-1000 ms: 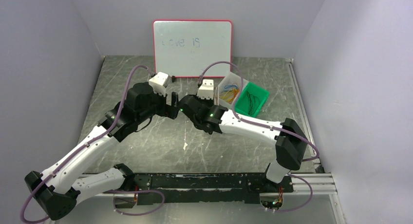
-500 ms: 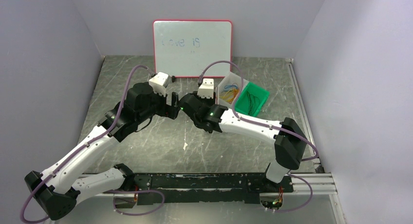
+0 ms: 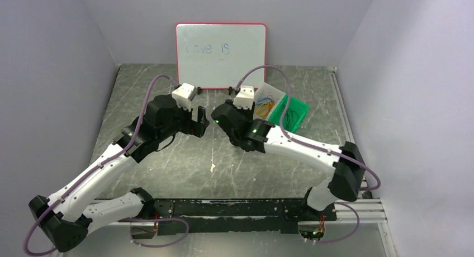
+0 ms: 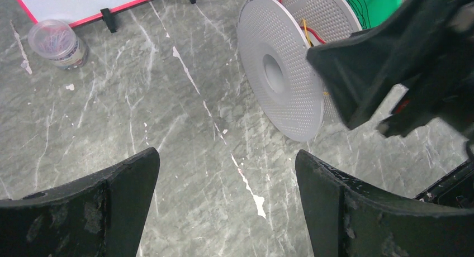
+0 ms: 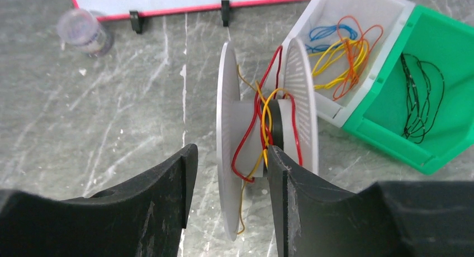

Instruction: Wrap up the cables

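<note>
Cables [image 5: 258, 128] wound on a spool [image 5: 228, 134] stood just beyond the spread right hand [image 5: 232, 151], beside a white bin [image 5: 366, 92] and a green bin [image 5: 447, 50]; the left hand [image 4: 226, 156] was likewise spread.

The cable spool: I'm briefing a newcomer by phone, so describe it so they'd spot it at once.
Start at the red-framed whiteboard at the back. In front of it, just left of the white bin and green bin, stands the spool. It alone has two perforated white discs on edge, with red and yellow wires looped round its hub.
</note>
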